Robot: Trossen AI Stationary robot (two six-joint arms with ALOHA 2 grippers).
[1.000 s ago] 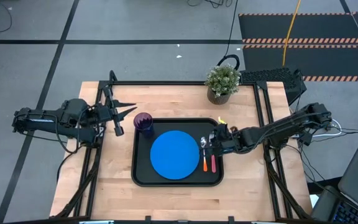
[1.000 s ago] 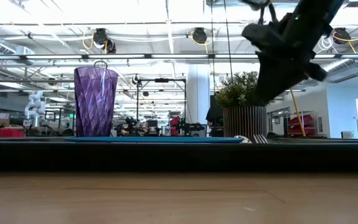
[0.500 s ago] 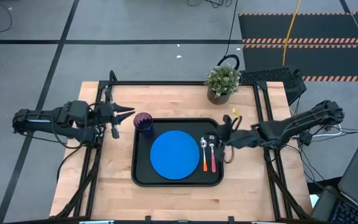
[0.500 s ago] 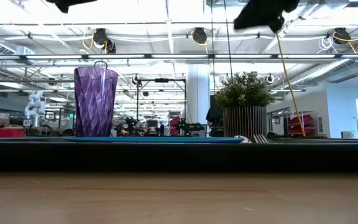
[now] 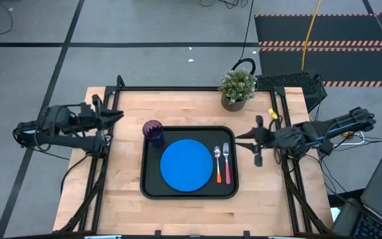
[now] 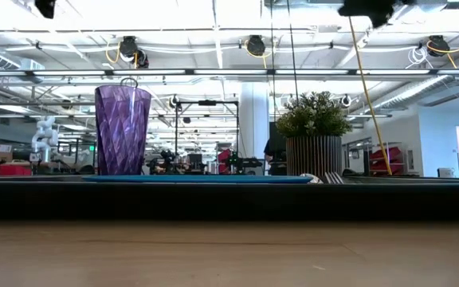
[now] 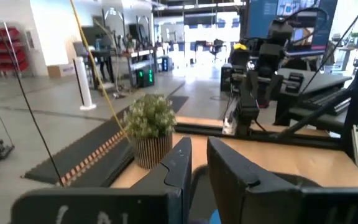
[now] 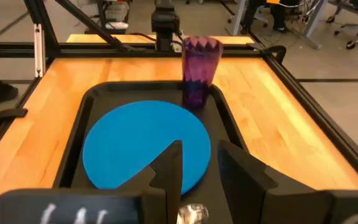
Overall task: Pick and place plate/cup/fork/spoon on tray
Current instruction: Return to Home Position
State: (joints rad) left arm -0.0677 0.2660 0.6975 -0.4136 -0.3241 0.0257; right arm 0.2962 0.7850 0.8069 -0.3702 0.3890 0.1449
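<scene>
**All four pieces on tray; both grippers clear and empty**

Table (image 5: 125, 199): light wood, black frame rails. Both arms sit at its outer edges.

Tray (image 5: 152, 189): black, lies between the two grippers, nearer the right gripper (image 5: 246, 138) than the left gripper (image 5: 117, 114). In the right wrist view the tray (image 8: 92, 106) fills the field ahead of the fingers.

Plate (image 5: 186, 165): blue, flat in the tray's middle, on the left-arm side of the right gripper and well apart from it. Seen directly ahead of the right fingers (image 8: 166, 163).

Plant (image 5: 237, 86): tan pot, off the tray at the table's far edge, behind the right gripper.

Cup (image 5: 153, 129): purple, upright in the tray's far corner, the closest piece to the left gripper yet not touching it.

Fork (image 5: 227, 162), red handle, and spoon (image 5: 218, 164), orange handle: side by side, parallel, just beside the plate, near the right gripper.

Right gripper: fingers slightly parted, holding nothing. Left gripper: fingers (image 7: 180, 163) slightly parted, holding nothing, above the table's left edge.
</scene>
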